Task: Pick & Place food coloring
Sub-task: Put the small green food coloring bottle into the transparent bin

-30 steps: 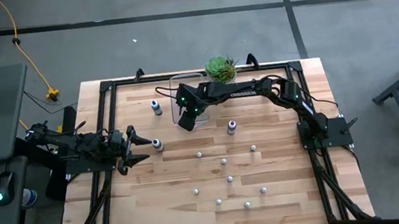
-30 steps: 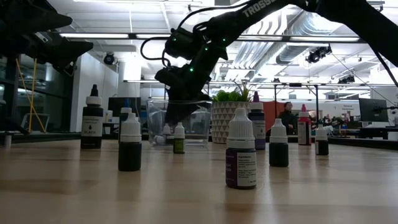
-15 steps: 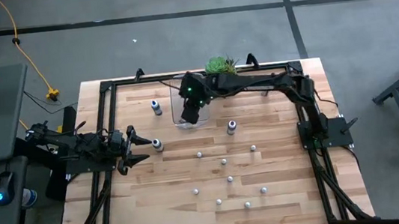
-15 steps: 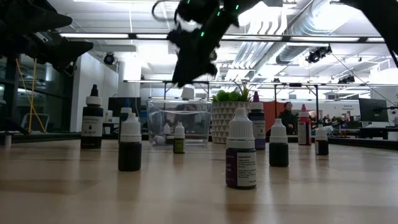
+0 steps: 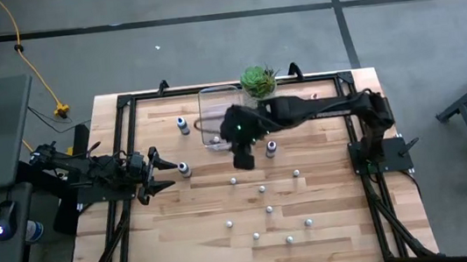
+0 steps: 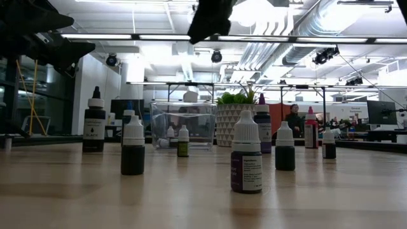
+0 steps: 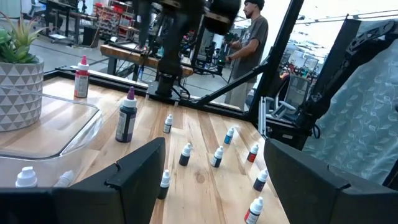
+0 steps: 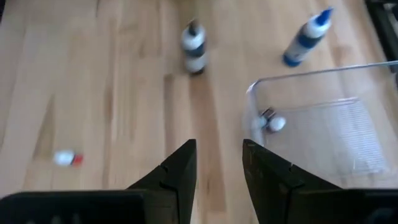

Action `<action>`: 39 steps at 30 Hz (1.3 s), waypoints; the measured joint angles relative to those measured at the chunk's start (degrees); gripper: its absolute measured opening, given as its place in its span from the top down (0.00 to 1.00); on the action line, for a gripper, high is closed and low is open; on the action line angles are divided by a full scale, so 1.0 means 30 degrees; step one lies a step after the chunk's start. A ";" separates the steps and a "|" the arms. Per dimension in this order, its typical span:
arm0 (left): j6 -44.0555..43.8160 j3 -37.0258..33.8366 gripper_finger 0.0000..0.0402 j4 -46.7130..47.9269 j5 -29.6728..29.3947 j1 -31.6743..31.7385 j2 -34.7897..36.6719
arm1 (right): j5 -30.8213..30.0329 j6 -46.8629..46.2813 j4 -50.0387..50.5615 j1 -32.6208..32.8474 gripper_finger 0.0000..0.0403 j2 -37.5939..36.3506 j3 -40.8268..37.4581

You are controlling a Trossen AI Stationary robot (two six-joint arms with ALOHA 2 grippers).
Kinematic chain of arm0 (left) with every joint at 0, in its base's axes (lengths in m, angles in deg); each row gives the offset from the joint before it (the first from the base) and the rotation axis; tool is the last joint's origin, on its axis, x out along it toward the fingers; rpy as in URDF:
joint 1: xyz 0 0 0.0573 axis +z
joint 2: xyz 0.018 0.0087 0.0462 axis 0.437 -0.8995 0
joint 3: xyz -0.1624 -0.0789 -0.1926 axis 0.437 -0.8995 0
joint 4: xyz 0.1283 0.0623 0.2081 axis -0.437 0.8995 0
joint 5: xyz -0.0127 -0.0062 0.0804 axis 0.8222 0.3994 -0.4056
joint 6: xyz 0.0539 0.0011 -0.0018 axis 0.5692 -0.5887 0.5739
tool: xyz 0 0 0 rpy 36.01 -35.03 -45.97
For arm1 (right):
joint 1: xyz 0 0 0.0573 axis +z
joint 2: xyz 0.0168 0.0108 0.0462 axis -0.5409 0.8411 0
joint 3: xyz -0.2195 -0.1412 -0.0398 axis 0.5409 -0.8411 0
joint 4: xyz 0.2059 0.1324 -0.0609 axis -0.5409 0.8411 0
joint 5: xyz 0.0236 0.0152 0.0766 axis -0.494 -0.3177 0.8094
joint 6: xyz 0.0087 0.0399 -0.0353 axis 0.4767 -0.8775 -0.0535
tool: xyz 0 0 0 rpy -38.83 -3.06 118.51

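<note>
Small dropper bottles [image 7: 185,155] standing on wooden table [image 7: 205,134], clear bin [image 7: 50,134], potted succulent [image 7: 18,81]

Right gripper [image 6: 210,19] cropped by low view's top edge (fingertips seen).

The worktop [image 5: 331,217] is a pale wooden butcher-block surface edged by a black frame. A clear plastic bin [image 5: 211,107] sits near the middle of the far edge, with a green succulent in a white pot [image 5: 258,80] just beside it toward the right. Small dropper bottles [image 5: 261,189] stand scattered over the central and near part of the worktop, apart from one another. Two taller bottles stand nearer the bin: one with a blue cap [image 5: 182,124] toward the left edge, one with a purple cap [image 5: 271,148] toward the right. Another bottle [image 5: 183,168] stands close to the left edge.
</note>
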State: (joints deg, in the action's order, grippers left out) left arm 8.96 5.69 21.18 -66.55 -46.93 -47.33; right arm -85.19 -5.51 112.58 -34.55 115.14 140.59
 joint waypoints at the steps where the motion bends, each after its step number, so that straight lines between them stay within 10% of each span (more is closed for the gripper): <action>1: 0.0000 0.0000 0.32 0.0000 -0.0007 0.0007 -0.0007 | -0.0221 0.0290 0.0365 0.0312 0.70 -0.0020 0.0000; 27: 0.0000 0.0000 0.32 0.0000 -0.0007 0.0005 -0.0005 | -0.0884 -0.5097 0.2065 0.3363 0.70 0.3489 -0.0007; 39: 0.0000 0.0000 0.32 0.0000 -0.0007 0.0004 -0.0007 | -0.0883 -0.2030 0.1108 0.2977 0.70 0.5329 -0.0015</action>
State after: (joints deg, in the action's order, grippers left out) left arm 8.96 5.69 21.18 -66.57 -46.91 -47.35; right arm -87.84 -11.60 115.90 -25.62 131.12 140.55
